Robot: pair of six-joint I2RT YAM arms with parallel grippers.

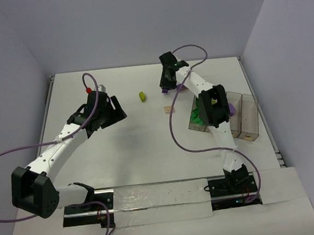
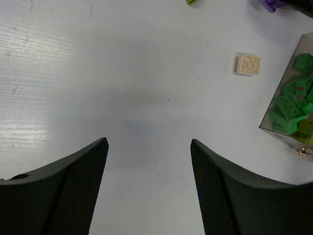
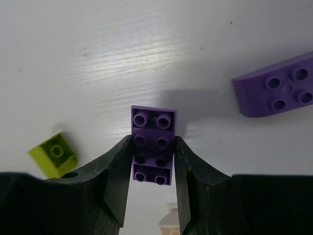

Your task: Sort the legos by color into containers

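My right gripper point(image 3: 152, 143) is shut on a purple lego point(image 3: 152, 120), its jaws pressing the brick's two long sides just above the table. Another purple lego point(image 3: 276, 90) lies to its right and a yellow-green one point(image 3: 55, 152) to its left. From above, the right gripper point(image 1: 167, 85) is at the far middle, left of the containers point(image 1: 250, 121). The nearest bin point(image 2: 270, 128) holds several green legos point(image 2: 292, 105). A tan lego point(image 2: 248, 64) lies on the table. My left gripper point(image 2: 149, 142) hangs open over bare table.
A yellow-green lego point(image 1: 142, 96) sits alone between the two grippers, and the tan lego point(image 1: 168, 109) lies near the right arm's purple cable point(image 1: 176, 135). The white walls close in the table at the back and on both sides.
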